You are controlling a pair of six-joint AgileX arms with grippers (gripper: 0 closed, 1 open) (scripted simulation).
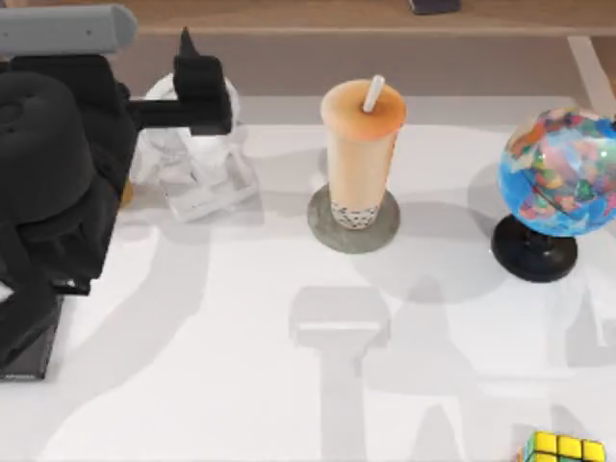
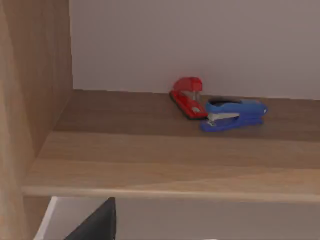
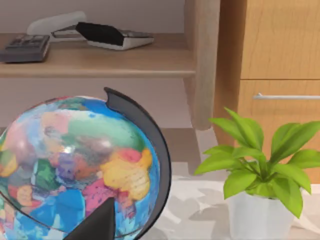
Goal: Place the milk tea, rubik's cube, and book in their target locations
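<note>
We found the milk tea (image 1: 361,154) upright on a grey coaster (image 1: 353,221) at centre, the rubik's cube (image 1: 563,449) at five o'clock, our left arm (image 1: 58,183) at nine o'clock, jaw state indeterminable, and judged a careless reach could topple the cup.

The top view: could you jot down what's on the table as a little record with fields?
milk tea: upright on a round grey coaster, mid-table toward the back
rubik's cube: front edge, right side, partly cut off
globe: right side, on a black stand
left arm: over the table's left side
shelf: holds a red stapler and a blue stapler
plant: in a white pot
</note>
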